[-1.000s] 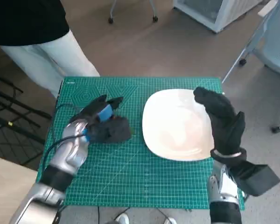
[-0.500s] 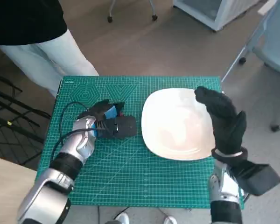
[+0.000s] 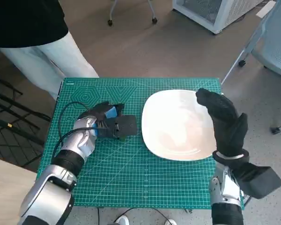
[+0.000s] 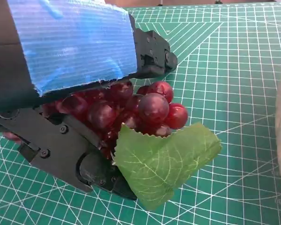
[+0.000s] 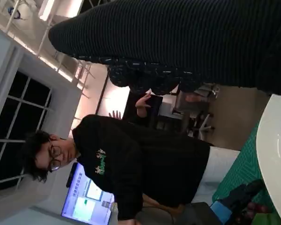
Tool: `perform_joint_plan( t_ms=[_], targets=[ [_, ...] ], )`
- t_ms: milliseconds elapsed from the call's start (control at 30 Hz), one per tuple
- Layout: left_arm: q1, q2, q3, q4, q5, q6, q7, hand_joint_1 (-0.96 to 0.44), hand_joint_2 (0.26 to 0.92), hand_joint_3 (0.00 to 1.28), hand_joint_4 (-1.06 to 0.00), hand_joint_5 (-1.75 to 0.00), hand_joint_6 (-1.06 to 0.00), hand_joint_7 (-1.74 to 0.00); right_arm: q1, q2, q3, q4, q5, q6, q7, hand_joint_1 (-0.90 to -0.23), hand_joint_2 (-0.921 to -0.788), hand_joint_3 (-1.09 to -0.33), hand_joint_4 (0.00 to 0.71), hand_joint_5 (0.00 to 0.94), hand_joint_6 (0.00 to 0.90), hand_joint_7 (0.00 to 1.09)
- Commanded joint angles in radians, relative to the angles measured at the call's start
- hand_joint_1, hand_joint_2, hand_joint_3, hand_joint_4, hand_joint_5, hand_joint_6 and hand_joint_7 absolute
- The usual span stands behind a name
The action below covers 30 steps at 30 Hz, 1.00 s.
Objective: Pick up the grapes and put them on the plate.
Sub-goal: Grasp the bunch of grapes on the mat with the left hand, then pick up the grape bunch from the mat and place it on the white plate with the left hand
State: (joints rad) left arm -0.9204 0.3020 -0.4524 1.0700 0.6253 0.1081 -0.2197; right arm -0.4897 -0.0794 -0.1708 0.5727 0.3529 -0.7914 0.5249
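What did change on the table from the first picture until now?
The left hand moved with the grapes toward the plate, its fingers around the bunch. The plate stayed in place, and the right hand stayed raised over the plate's right edge.

Glossy grapes (image 4: 152, 107), smooth white plate (image 3: 178, 124), knitted right hand (image 3: 225, 122)
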Motion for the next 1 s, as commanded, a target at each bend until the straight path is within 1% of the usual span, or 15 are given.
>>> perform_joint_plan(
  t_ms=[33,200,267,300,367,400,433,500,567,600,633,667,767,867,1000],
  targets=[
    [0.032,-0.012,-0.014,0.041,0.0,-0.001,0.009,-0.25,0.707,0.0,-0.02,0.0,-0.25,-0.01,0.021,0.001,-0.002,0.015,0.003,0.018,0.006,-0.662,-0.921,-0.749,0.447,0.001,0.03,0.46],
    [0.037,-0.011,-0.003,0.034,-0.016,-0.002,0.017,-0.21,0.707,0.0,-0.03,0.0,-0.27,-0.01,0.02,0.0,-0.001,0.018,0.003,0.02,0.007,-0.662,-0.921,-0.749,0.447,0.001,0.032,0.46],
    [0.039,-0.012,-0.002,0.034,-0.018,-0.004,0.026,-0.17,0.712,0.0,-0.08,-0.01,-0.3,-0.02,0.018,0.0,-0.001,0.019,0.003,0.022,0.008,-0.662,-0.921,-0.749,0.447,0.001,0.032,0.46],
    [0.04,-0.012,-0.003,0.034,-0.017,-0.004,0.03,-0.12,0.726,0.0,-0.15,-0.07,-0.32,-0.02,0.018,0.0,-0.001,0.02,0.004,0.023,0.008,-0.662,-0.921,-0.749,0.447,0.001,0.033,0.46],
    [0.04,-0.013,-0.012,0.032,-0.008,0.0,0.039,0.07,0.791,0.02,-0.37,-0.45,-0.4,-0.04,0.017,0.001,-0.001,0.02,0.005,0.025,0.009,-0.662,-0.921,-0.748,0.448,0.001,0.034,0.46],
    [0.04,-0.013,-0.019,0.03,0.0,0.003,0.043,0.16,0.827,0.03,-0.48,-0.68,-0.44,-0.05,0.017,0.001,-0.001,0.019,0.006,0.026,0.01,-0.663,-0.921,-0.748,0.448,0.001,0.034,0.46],
    [0.04,-0.012,-0.028,0.027,0.01,0.008,0.047,0.24,0.852,0.04,-0.57,-0.85,-0.48,-0.06,0.017,0.001,0.0,0.018,0.006,0.028,0.01,-0.663,-0.921,-0.748,0.448,0.001,0.035,0.45],
    [0.039,-0.01,-0.048,0.021,0.03,0.015,0.056,0.3,0.821,0.17,-0.62,-1.05,-0.57,-0.05,0.016,0.001,0.0,0.015,0.006,0.03,0.01,-0.664,-0.921,-0.747,0.448,0.001,0.035,0.45],
    [0.041,-0.006,-0.064,0.012,0.046,0.02,0.064,0.34,0.772,0.33,-0.61,-1.21,-0.69,-0.05,0.015,0.001,0.0,0.014,0.005,0.031,0.01,-0.664,-0.921,-0.747,0.448,0.001,0.036,0.45],
    [0.042,-0.004,-0.071,0.008,0.052,0.022,0.068,0.35,0.779,0.35,-0.61,-1.27,-0.75,-0.06,0.015,0.001,0.0,0.014,0.004,0.031,0.009,-0.664,-0.921,-0.747,0.448,0.001,0.036,0.45],
    [0.043,-0.002,-0.077,0.002,0.057,0.023,0.07,0.34,0.798,0.33,-0.6,-1.29,-0.77,-0.13,0.014,0.001,0.0,0.015,0.004,0.031,0.009,-0.664,-0.921,-0.747,0.448,0.001,0.036,0.45],
    [0.045,0.0,-0.081,-0.002,0.062,0.025,0.072,0.3,0.828,0.3,-0.59,-1.31,-0.76,-0.28,0.013,0.001,0.0,0.015,0.003,0.03,0.009,-0.664,-0.921,-0.748,0.448,0.001,0.036,0.45],
    [0.047,0.005,-0.089,-0.015,0.069,0.031,0.072,0.12,0.889,0.23,-0.52,-1.42,-0.64,-0.81,0.01,0.0,0.0,0.018,0.003,0.03,0.01,-0.664,-0.921,-0.748,0.448,0.001,0.036,0.45],
    [0.048,0.011,-0.092,-0.024,0.069,0.031,0.073,0.04,0.911,0.22,-0.46,-1.54,-0.6,-0.96,0.007,-0.001,0.001,0.019,0.002,0.031,0.011,-0.663,-0.921,-0.748,0.448,0.001,0.036,0.45],
    [0.05,0.016,-0.091,-0.029,0.066,0.026,0.073,0.02,0.919,0.22,-0.44,-1.59,-0.59,-1.02,0.005,-0.001,0.001,0.02,0.001,0.031,0.011,-0.663,-0.921,-0.748,0.448,0.001,0.037,0.45]
  ],
)
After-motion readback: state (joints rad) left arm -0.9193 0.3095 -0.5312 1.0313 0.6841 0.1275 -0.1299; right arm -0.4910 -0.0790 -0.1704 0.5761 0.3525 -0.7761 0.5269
